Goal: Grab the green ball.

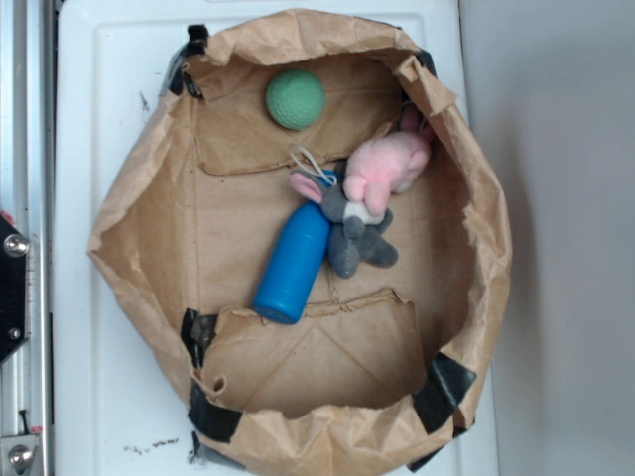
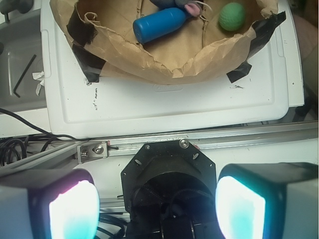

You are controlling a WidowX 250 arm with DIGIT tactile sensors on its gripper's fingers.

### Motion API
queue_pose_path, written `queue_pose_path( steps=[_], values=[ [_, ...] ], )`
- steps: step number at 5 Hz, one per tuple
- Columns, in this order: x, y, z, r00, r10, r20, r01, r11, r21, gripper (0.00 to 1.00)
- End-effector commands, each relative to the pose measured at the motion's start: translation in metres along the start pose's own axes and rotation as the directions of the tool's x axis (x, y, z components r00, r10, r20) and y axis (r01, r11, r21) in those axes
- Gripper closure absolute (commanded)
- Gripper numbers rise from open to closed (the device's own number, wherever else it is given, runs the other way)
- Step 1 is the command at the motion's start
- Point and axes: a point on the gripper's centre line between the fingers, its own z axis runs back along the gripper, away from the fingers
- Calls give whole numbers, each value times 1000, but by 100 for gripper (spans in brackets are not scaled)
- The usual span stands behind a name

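Wrist view: tool (image 2: 157, 209) with jaws spread wide, holding nothing, well short of the paper bag (image 2: 164, 62). Green ball (image 2: 232, 17) lies inside the bag, ahead and right of the tool, apart from the blue cylinder (image 2: 159, 24).

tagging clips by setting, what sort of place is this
Most likely a robot lab bench, not a home: a brown paper bag taped open as a bin on a white board, a metal rail and loose cables beside it. Toys and the green ball lie inside.

green ball (image 1: 295, 99), mint, dimpled, lying free
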Motion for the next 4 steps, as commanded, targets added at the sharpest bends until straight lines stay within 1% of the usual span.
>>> queue_pose_path(
  steps=[1, 2, 3, 4],
  values=[
    [0, 0, 0, 1000, 0, 0, 0, 1000, 0, 0],
    [-1, 44, 21, 997, 10, 71, -11, 1000, 12, 0],
    [35, 63, 12, 989, 93, 119, -97, 995, 27, 0],
    [59, 78, 2, 986, 47, 158, -54, 998, 42, 0]
  ],
)
